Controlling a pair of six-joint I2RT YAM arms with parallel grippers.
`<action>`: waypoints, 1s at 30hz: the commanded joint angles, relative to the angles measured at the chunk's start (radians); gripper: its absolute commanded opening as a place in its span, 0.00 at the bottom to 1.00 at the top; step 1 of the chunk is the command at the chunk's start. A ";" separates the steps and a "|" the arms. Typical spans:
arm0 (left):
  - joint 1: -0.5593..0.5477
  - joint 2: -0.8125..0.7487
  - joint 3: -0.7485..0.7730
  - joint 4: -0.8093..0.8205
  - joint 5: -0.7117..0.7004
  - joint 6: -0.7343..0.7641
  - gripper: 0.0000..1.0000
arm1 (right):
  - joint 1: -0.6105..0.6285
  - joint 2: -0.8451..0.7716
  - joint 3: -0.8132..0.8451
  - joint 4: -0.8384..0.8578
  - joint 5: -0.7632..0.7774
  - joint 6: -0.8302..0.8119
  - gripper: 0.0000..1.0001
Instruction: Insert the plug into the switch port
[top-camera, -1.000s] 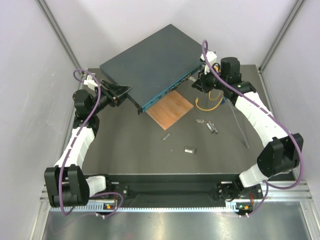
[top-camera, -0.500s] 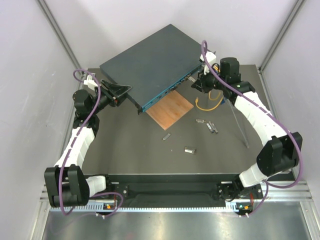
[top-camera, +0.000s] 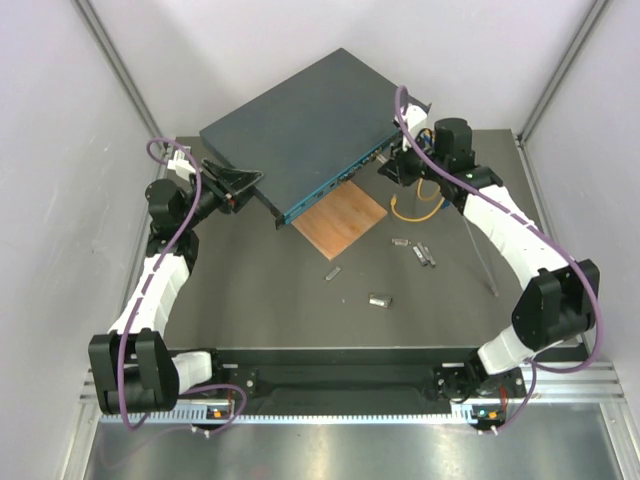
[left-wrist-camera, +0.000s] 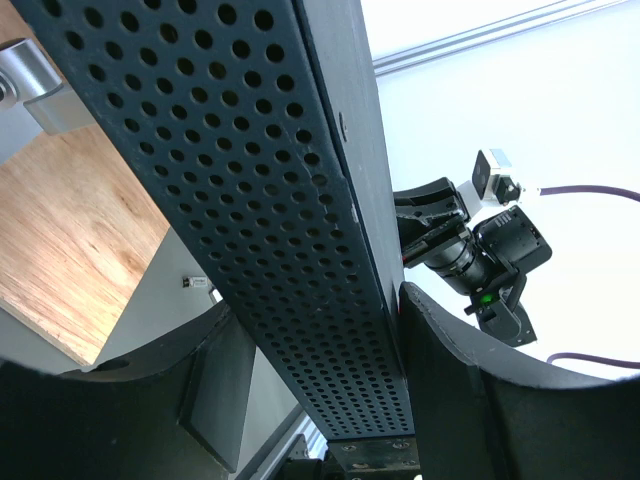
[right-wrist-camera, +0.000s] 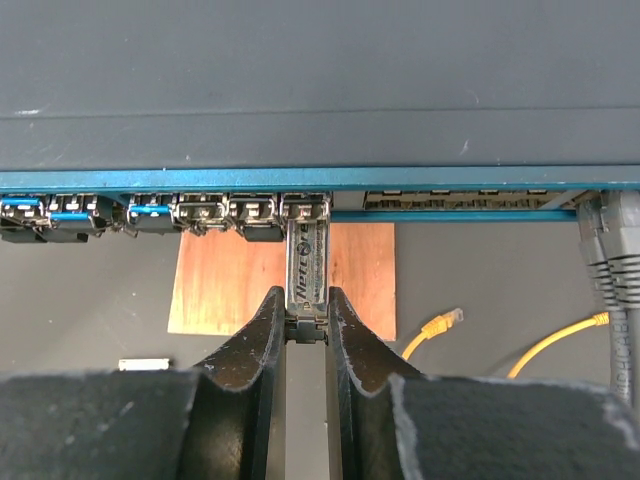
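Since our right gripper (right-wrist-camera: 305, 328), pinched tight on the plug (right-wrist-camera: 307, 262), edged fwd, we judge its tip's entering a port (right-wrist-camera: 305, 207); left gripper (top-camera: 243, 187) clamps the switch (top-camera: 300, 125) at the far edge of the worktop (top-camera: 280, 300).

The switch (top-camera: 300, 130) is a wide, flat, dark blue-grey box set cornerwise to me, teal socket face toward my right arm, with its perforated side wall clamped in my left pincer (left-wrist-camera: 330, 385). The plug (right-wrist-camera: 307, 262), a slim silver lettered module, stands straight in my right pincer (right-wrist-camera: 305, 322), its tip at 1 socket's mouth.
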 joint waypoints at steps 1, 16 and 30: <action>-0.010 0.023 0.031 0.069 -0.011 0.072 0.18 | 0.035 0.014 0.050 0.051 -0.020 0.007 0.00; -0.010 0.019 0.024 0.062 -0.012 0.078 0.19 | 0.096 0.096 0.214 -0.001 -0.014 0.030 0.00; -0.002 0.034 0.054 0.040 -0.037 0.100 0.08 | 0.018 -0.028 0.099 -0.130 -0.066 -0.069 0.58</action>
